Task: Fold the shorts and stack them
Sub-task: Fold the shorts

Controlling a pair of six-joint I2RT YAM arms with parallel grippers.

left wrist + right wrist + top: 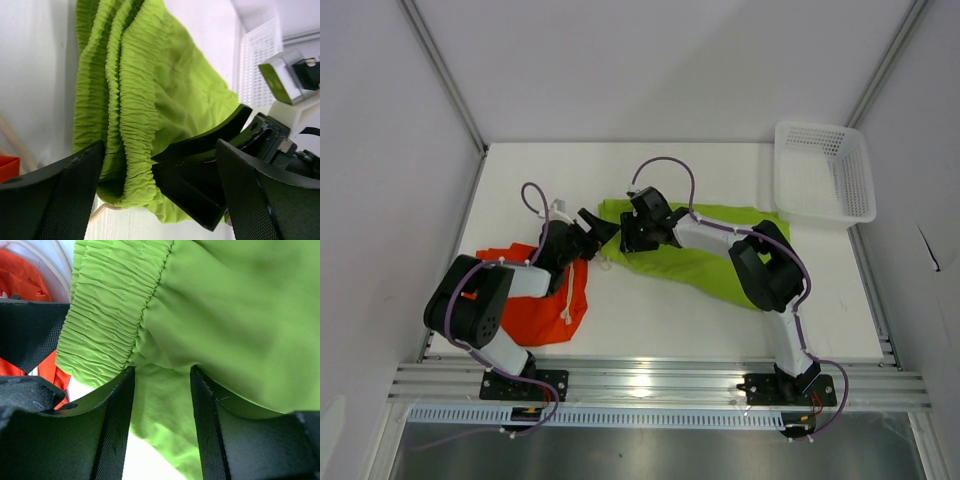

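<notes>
The lime green shorts [705, 262] lie spread across the middle of the table, waistband end to the left. The orange-red shorts [535, 305] with a white drawstring lie crumpled at the near left, partly under the left arm. My left gripper [603, 232] is open at the green waistband [132, 115]; its jaws [160, 150] stand wide apart around the bunched elastic and the right gripper's fingers. My right gripper [626, 238] is open too, its jaws [161, 372] astride a loose fold of green fabric [225, 315], not pinching it. The two grippers nearly touch.
A white mesh basket [825, 175] stands at the back right corner and also shows in the left wrist view [255, 65]. White walls enclose the table on three sides. An aluminium rail [650, 380] runs along the near edge by the arm bases.
</notes>
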